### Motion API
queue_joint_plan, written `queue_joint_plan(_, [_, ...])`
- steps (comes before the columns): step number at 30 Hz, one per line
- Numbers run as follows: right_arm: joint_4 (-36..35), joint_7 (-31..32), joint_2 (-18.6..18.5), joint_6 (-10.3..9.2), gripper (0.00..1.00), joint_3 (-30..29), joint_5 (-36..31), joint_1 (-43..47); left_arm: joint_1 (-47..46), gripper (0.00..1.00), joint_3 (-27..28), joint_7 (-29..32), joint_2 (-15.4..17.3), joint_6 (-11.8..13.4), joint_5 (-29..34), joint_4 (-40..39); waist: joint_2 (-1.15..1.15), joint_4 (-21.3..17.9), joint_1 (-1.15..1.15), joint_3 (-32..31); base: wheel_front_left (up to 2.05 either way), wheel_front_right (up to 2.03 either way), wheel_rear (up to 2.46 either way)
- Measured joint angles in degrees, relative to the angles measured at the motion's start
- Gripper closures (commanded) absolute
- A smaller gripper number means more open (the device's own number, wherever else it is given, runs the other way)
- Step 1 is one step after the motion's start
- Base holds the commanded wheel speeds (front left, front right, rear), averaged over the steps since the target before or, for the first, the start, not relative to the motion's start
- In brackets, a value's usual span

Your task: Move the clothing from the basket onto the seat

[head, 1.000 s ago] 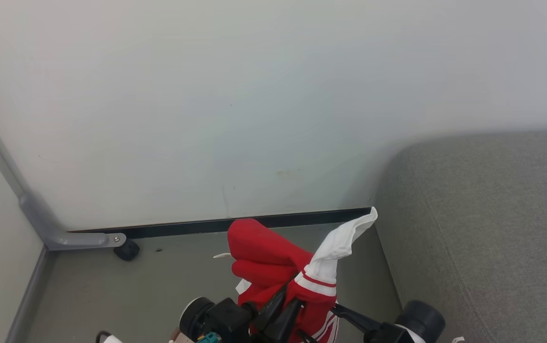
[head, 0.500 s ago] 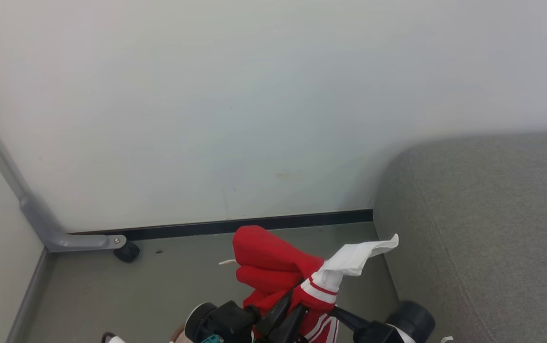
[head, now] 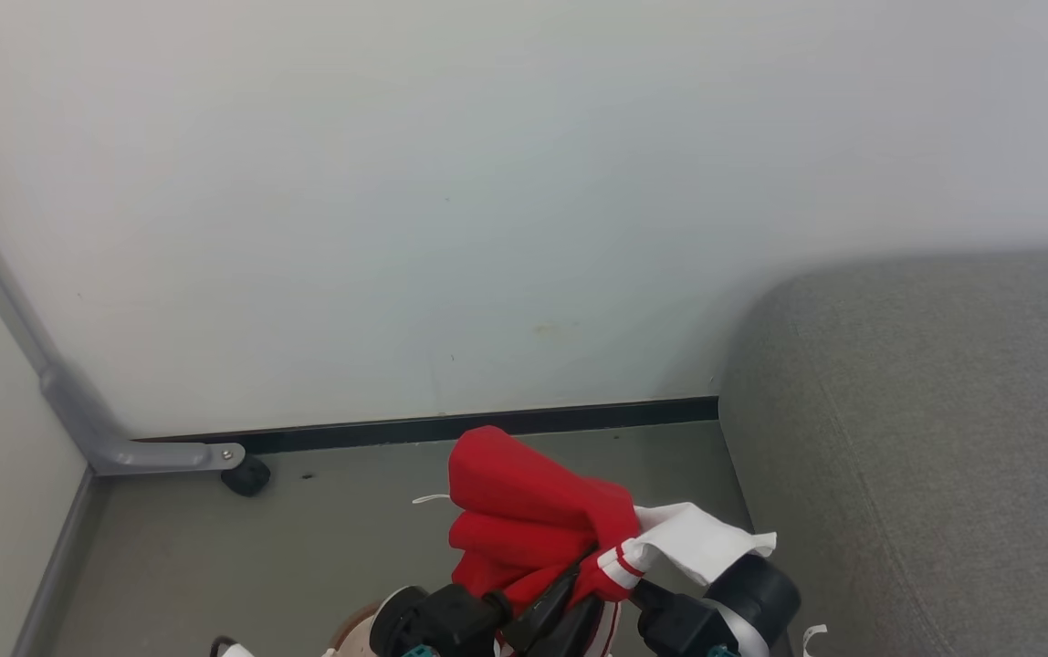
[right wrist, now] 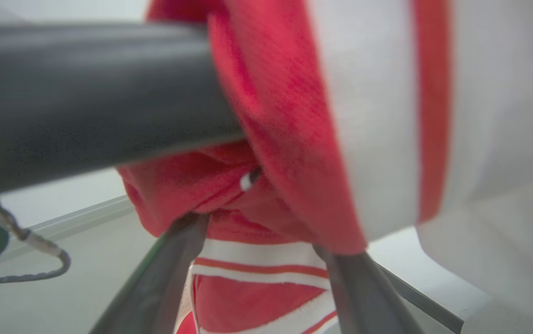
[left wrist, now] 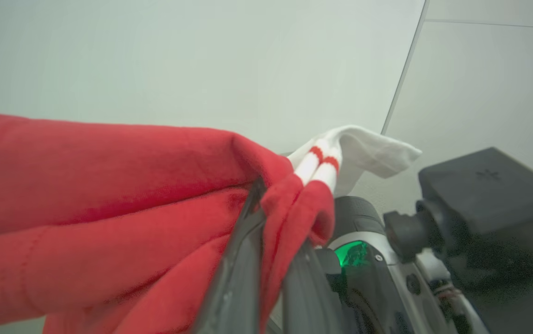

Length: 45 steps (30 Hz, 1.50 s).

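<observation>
Red fabric, the clothing point(head: 524, 511) hangs bunched in the left claw point(head: 568, 591), which is clamped on it above the floor point(head: 214, 547), near the seat point(head: 944, 411). The right claw point(right wrist: 259, 234) is spread wide against it. Setting it on the seat is still to do.

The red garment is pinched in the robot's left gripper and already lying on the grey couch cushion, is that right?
Not quite. The red garment is pinched in the left gripper, but it is not lying on the grey couch cushion. The head view shows it held up over the floor, beside the cushion's corner.
</observation>
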Motion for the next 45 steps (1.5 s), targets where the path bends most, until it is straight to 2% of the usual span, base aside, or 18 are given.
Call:
queue_joint_plan(5, [0.64,0.00,0.76,-0.32,0.00,-0.29,-0.36,-0.53,-0.63,1.00,-0.75,0.00,0.00,0.00,-0.91,0.01,0.00,0.33,0.00,0.09,0.00,0.00,0.00])
queue_joint_plan(9, [1.05,0.00,1.31,-1.30,0.00,-1.67,-0.40,-0.53,-0.64,1.00,-0.90,0.00,-0.01,0.00,-1.29,0.02,0.00,0.60,0.00,0.12,0.00,0.00,0.00])
queue_joint_plan(10, [1.16,0.00,1.38,-1.51,0.47,-2.13,-0.37,-0.53,-0.64,1.00,-0.91,0.00,-0.01,0.00,-1.34,0.02,0.00,0.67,0.00,0.13,0.00,0.00,0.00])
queue_joint_plan(11, [1.26,0.00,1.42,-1.81,1.00,-2.53,-0.26,-0.53,-0.64,1.00,-0.91,0.00,-0.01,0.00,-1.44,0.02,0.00,0.75,0.00,0.14,0.00,0.00,0.00])
queue_joint_plan(30, [1.69,0.01,1.88,-3.33,1.00,-7.21,0.55,-0.09,-0.68,1.00,-0.42,0.00,-0.02,-0.01,-1.68,0.30,0.00,0.94,0.00,0.09,0.00,0.00,0.00])
queue_joint_plan(31, [1.58,0.01,1.89,-3.42,1.00,-7.55,0.54,-0.06,-0.68,0.87,-0.20,0.00,-0.05,-0.01,-1.66,0.31,0.00,0.91,0.00,0.08,0.00,0.00,0.00])
queue_joint_plan(32, [1.35,0.01,1.89,-3.76,1.00,-7.83,0.54,-0.02,-0.68,0.58,0.13,0.00,-0.07,-0.01,-1.65,0.30,0.00,0.89,0.00,0.07,0.00,0.00,0.00])
queue_joint_plan(33, [1.08,0.01,1.89,-3.83,1.00,-8.12,0.54,0.03,-0.68,0.19,0.32,0.00,-0.04,-0.01,-1.60,0.31,0.00,0.86,0.00,0.05,0.00,0.00,0.00])
queue_joint_plan(34, [0.78,0.01,1.89,-4.05,1.00,-8.37,0.53,0.09,-0.68,0.00,0.43,0.00,-0.05,-0.01,-1.58,0.31,0.00,0.84,0.00,0.04,0.00,0.00,0.00])
queue_joint_plan(45, [-1.53,0.00,1.16,-4.83,1.00,-11.45,0.02,1.04,-0.68,0.00,0.87,0.00,-0.04,-0.01,-0.79,1.10,0.00,0.76,0.00,-0.03,0.00,0.00,0.00])
